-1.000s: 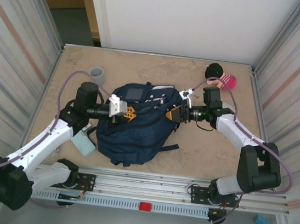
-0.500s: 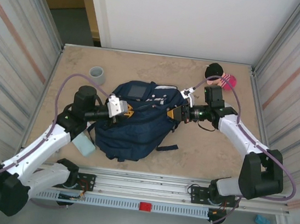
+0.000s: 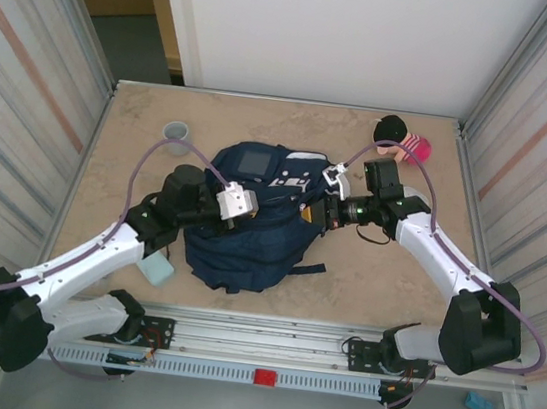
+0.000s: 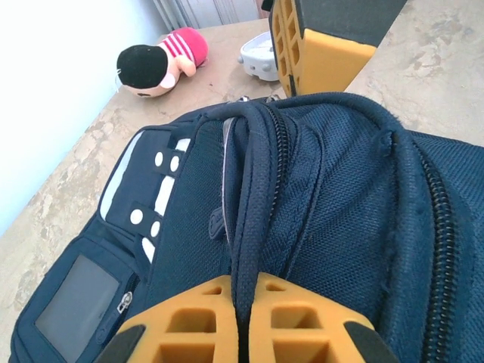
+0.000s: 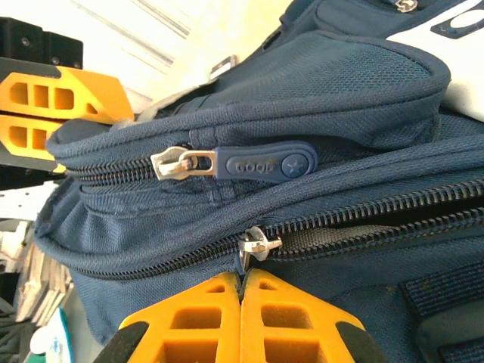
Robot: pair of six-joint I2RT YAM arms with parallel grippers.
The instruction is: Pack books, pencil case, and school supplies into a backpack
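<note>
At the table's near left, the pencil case point(image 3: 156, 269) lies outside, just beside the backpack point(image 3: 247, 252). Mid-table, the left gripper point(image 4: 243, 302) clamps the edge of the backpack's opening. The right gripper point(image 5: 240, 291) is pinched shut on the zip slider point(image 5: 257, 246). Far side: grey cup point(image 3: 177, 132), plush toy point(image 3: 403, 138). Packing likely not begun.

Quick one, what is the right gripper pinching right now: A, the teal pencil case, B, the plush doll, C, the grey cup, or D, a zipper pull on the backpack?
D: in the right wrist view the right gripper has its orange fingers closed together on the metal zipper pull of the backpack.
</note>
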